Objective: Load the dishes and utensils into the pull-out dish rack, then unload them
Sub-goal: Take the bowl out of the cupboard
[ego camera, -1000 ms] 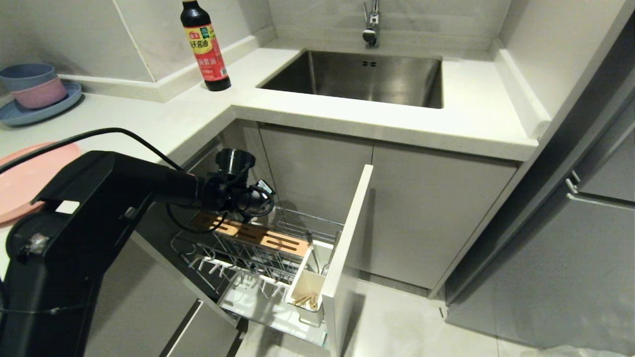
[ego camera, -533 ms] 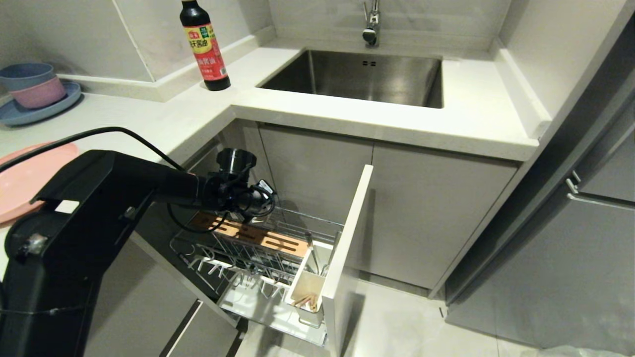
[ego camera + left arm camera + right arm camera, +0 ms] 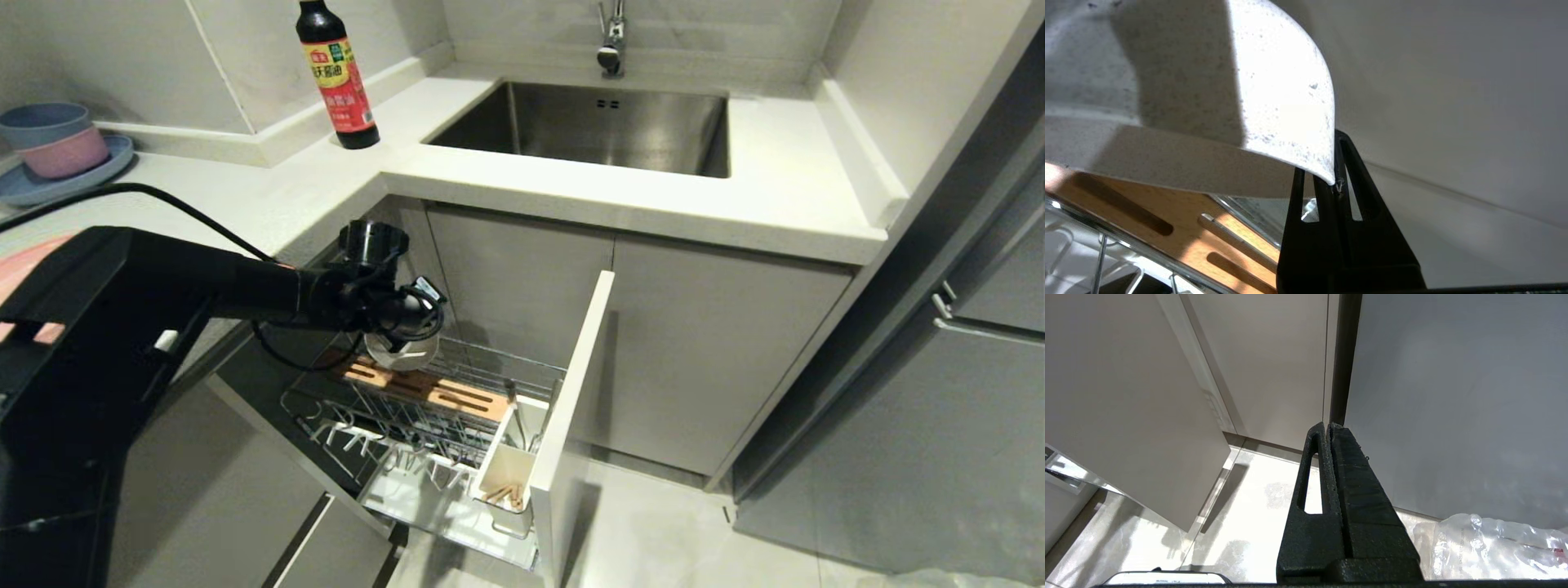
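Your left gripper (image 3: 406, 347), pinched on the bowl (image 3: 400, 351) rim, has just raised it above the rack's (image 3: 424, 408) ten-o'clock corner, so unloading has begun.

The left arm reached over the rack, its gripper (image 3: 1333, 179) pinched tight on a rim. The right gripper (image 3: 1329, 428) hung closed.

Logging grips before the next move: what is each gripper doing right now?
Left gripper: shut on the bowl rim, above the rack.
Right gripper: shut, empty.
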Robot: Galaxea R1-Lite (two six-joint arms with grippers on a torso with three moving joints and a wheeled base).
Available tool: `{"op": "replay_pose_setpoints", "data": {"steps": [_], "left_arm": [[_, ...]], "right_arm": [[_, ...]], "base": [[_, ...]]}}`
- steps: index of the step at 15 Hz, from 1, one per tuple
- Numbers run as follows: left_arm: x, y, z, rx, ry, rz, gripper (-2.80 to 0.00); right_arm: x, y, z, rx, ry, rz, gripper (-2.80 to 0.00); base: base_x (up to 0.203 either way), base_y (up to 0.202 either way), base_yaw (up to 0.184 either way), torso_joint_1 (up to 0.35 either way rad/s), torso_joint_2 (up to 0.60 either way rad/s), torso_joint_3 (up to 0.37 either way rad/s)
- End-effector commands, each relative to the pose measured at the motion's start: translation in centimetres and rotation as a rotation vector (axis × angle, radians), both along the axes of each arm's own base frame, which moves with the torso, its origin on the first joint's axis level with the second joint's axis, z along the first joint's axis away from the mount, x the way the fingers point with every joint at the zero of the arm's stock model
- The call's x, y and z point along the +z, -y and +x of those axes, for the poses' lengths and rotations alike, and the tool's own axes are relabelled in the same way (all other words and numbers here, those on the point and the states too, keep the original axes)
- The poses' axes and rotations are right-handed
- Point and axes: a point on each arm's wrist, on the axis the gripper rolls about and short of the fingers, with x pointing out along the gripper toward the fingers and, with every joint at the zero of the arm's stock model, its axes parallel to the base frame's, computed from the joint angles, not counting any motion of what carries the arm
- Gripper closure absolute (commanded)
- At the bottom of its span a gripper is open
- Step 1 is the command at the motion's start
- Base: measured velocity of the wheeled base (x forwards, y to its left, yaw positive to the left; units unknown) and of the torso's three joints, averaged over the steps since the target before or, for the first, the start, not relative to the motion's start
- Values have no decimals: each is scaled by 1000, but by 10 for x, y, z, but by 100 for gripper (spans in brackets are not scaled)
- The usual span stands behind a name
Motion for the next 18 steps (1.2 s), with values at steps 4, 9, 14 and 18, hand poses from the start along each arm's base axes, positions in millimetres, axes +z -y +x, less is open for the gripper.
{"op": "replay_pose_setpoints", "data": {"steps": [4,9,14,18], "left_arm": [[24,2,-11,-8,49,-15,0],[44,15,-33,-53,17,-9,0],[73,38,-79,-168,-87,-6,0],[117,36,-126,-214,-59,3,0]], "right_arm": [[0,0,0,1,-2,0,0],[0,0,0,0,0,0,0],[0,0,0,1,-1,0,0],[0,0,0,2,1,0,0]], "base": [[0,0,0,0,0,0],[0,0,0,0,0,0],[0,0,0,0,0,0],[0,0,0,0,0,0]]}}
